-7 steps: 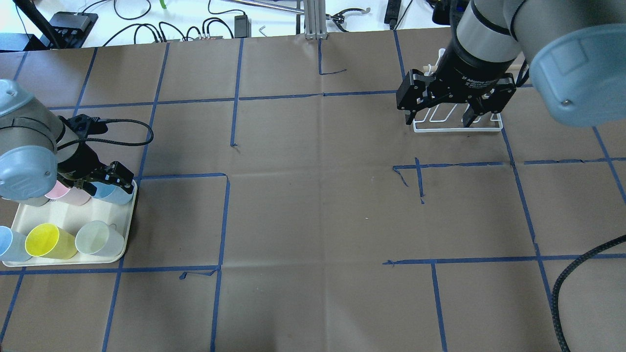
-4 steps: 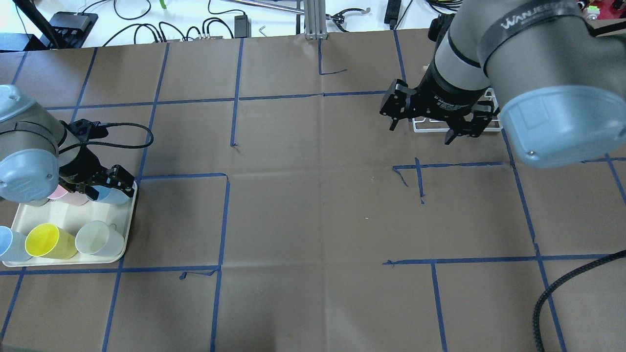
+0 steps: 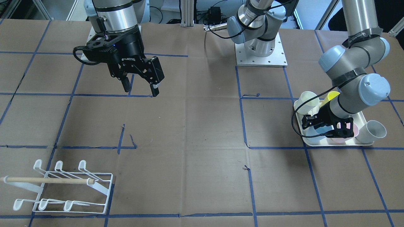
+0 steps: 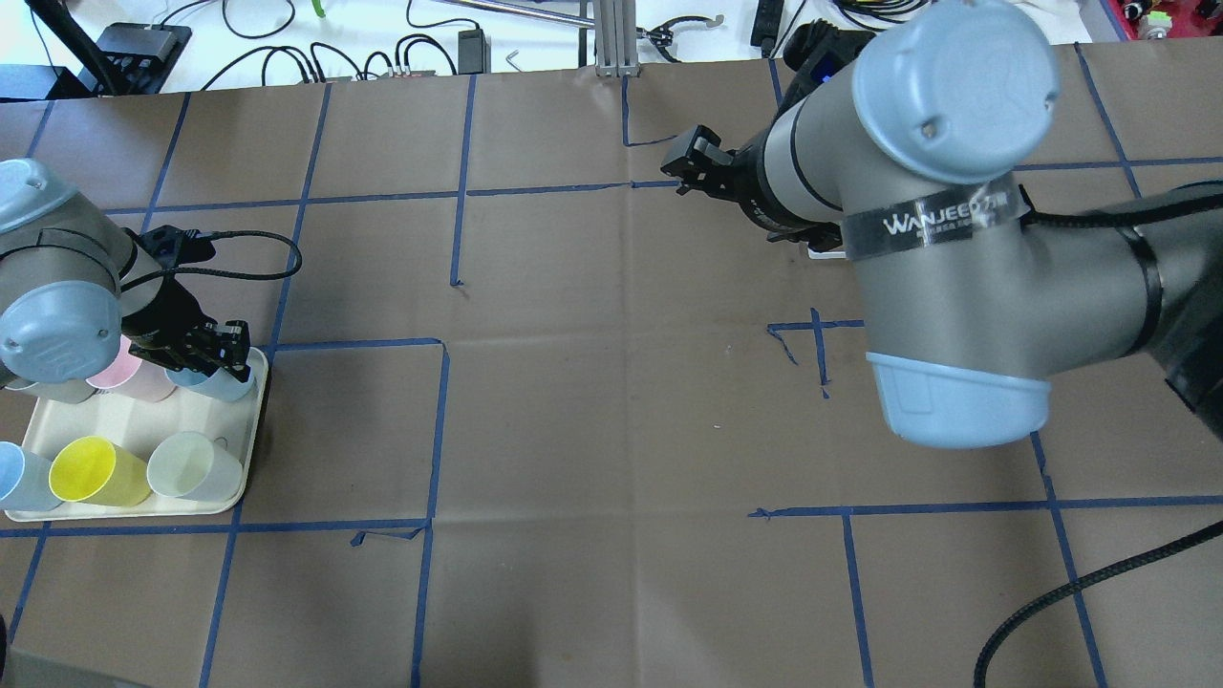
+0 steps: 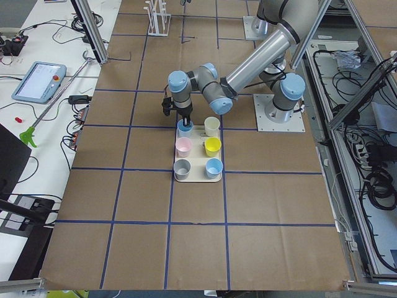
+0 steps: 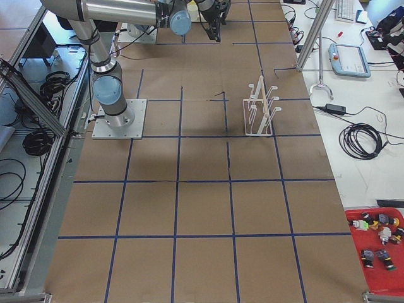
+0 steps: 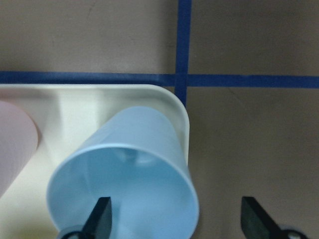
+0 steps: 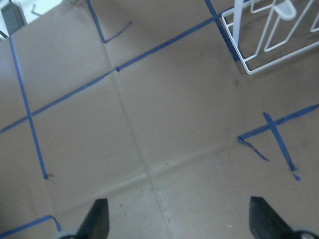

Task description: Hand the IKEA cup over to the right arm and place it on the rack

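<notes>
The left gripper (image 7: 175,210) was closing, one finger inside the blue cup (image 7: 134,149), one outside, at the tray's (image 7: 75,104) 1 o'clock corner. The right gripper (image 3: 141,88) hung wide and empty; the rack (image 3: 63,186) lay at its 7 o'clock in the front-facing view.

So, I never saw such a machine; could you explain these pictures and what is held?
The machine is two grey jointed robot arms, left and right, at a table covered with brown paper. The pictures come from above, the front, both table ends, and each wrist. The left arm's black two-finger hand is closing over a cream rectangular tray of coloured cups, one finger inside a light blue plastic cup; it grips nothing yet. The right arm's black hand hangs open and empty. The white wire rack with a wooden dowel holds nothing.
</notes>
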Robot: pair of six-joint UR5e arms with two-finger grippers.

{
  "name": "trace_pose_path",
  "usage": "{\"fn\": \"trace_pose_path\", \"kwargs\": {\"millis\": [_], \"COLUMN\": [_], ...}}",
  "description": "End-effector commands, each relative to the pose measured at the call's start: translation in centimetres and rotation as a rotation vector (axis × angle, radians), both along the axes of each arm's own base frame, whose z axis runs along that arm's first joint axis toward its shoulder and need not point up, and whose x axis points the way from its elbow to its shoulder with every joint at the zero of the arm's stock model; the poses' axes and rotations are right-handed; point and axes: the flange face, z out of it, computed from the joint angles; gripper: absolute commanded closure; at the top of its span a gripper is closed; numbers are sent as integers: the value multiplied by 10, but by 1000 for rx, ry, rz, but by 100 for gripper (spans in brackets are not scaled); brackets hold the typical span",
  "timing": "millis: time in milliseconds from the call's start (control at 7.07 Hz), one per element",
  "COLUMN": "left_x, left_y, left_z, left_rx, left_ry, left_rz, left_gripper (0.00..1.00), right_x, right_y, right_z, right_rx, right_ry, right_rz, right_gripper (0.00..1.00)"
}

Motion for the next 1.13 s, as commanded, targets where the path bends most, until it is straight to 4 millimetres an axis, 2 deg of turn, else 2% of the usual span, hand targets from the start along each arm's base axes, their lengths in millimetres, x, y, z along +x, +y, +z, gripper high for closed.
{"fn": "trace_pose_path", "kwargs": {"millis": [0, 141, 283, 566, 707, 848, 990], "left_x": [-1, 0, 5, 8, 2, -10, -26], "left_y": [-10, -12, -20, -31, -44, -56, -73], "left_z": [21, 35, 64, 154, 196, 226, 225], "left_rx": [-53, -79, -118, -96, -76, -77, -82], "left_ry": [0, -10, -37, -27, -18, -15, -7], "left_rz": [28, 28, 29, 67, 49, 34, -2], "left_gripper": [100, 100, 100, 100, 100, 100, 100], "right_x": [15, 21, 25, 26, 26, 23, 14], "right_y": [12, 14, 14, 22, 31, 39, 39], "right_z": [-6, 0, 5, 0, -9, -22, -32], "right_rx": [-37, -28, -53, -102, -111, -127, -130], "right_ry": [-258, -357, -422, -542, -608, -618, -614], "right_rz": [-67, -77, -66, -112, -139, -142, -157], "right_gripper": [0, 0, 0, 0, 0, 0, 0]}}
